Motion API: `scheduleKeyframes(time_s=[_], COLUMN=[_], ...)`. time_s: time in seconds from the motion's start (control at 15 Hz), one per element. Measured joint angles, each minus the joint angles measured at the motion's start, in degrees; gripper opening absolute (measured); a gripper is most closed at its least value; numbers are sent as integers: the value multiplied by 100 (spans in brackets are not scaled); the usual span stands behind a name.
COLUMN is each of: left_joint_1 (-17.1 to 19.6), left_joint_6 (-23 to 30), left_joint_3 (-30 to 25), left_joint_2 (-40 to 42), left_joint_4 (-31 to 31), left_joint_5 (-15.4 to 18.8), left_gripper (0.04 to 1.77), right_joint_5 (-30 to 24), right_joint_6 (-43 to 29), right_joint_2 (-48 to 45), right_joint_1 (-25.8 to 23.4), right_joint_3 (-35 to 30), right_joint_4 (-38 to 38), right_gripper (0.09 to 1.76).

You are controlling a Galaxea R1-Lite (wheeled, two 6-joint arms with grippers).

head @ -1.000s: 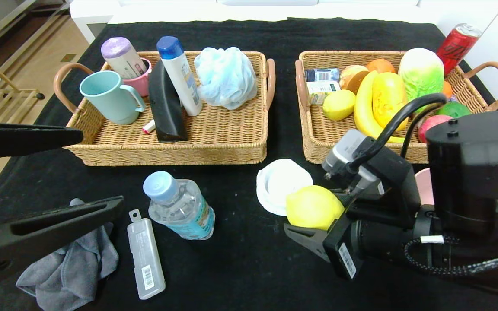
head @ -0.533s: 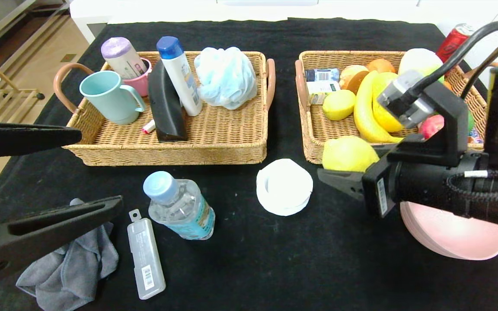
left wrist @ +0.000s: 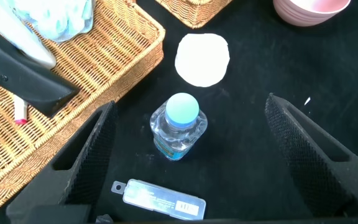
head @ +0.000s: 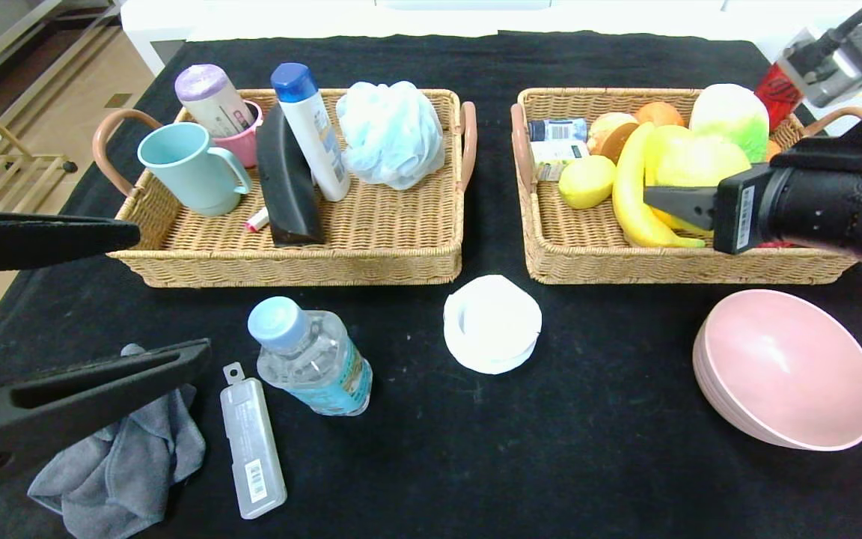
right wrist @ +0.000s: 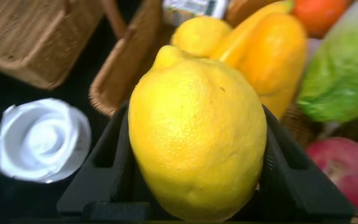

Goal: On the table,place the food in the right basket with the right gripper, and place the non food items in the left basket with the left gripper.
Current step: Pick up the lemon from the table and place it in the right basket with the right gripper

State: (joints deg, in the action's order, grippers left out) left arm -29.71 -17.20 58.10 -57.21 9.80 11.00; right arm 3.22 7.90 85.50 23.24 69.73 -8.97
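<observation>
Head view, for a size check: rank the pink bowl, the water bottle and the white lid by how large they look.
1. Pink bowl, clearly largest.
2. Water bottle.
3. White lid, looking only slightly smaller than the bottle; that pair is close.

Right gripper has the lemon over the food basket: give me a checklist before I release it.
1. Grip: right gripper is shut on the lemon, both fingers against its sides. Ok.
2. Position: in the head view the lemon hangs over the right basket, inside the rim. Ok.
3. Landing spot: banana and other fruit crowd below; it may roll. Not ok.
4. Height above the contents: cannot tell.
5. Left gripper: open, above the water bottle, away from the right basket. Ok.
</observation>
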Motion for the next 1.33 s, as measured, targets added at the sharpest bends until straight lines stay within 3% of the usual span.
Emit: scheduleKeyframes(time_s=[0.6,1.33], left_joint_1=[0,0], left_joint_6=[-2,6], left_joint_3=[0,-6], left_joint_2=[-4,-6], left_joint_4=[-2,0], left_joint_5=[2,0], left_gripper=[172,172], right_joint_5=[16,-38], right_joint_6=[-189,-518], right_joint_2=[658,1596], right_joint_1=[-1748,-2659], right_joint_3=[1106,1976], right_joint_4=[0,-4], right_gripper=[113,113])
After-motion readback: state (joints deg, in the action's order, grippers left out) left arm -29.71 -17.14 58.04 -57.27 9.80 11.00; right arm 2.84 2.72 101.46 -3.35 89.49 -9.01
